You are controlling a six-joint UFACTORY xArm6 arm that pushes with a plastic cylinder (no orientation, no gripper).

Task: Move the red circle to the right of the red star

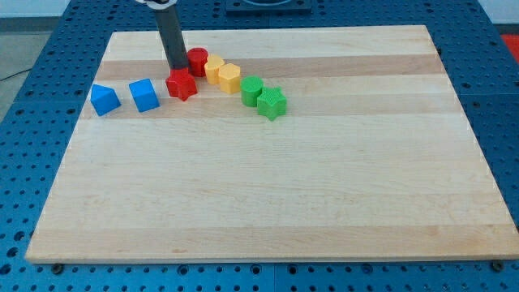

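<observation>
The red circle (197, 61) stands near the view's top, just above and to the right of the red star (182, 83); the two look close or touching. My tip (175, 66) is at the end of the dark rod, right beside the red circle's left side and just above the red star. The rod rises from there to the view's top edge.
Two yellow blocks (214, 68) (229, 77) sit right of the red circle. A green block (251, 90) and a green star (272, 103) follow down to the right. Two blue blocks (105, 99) (143, 95) lie left of the red star. The wooden board (268, 195) ends near the blocks' top.
</observation>
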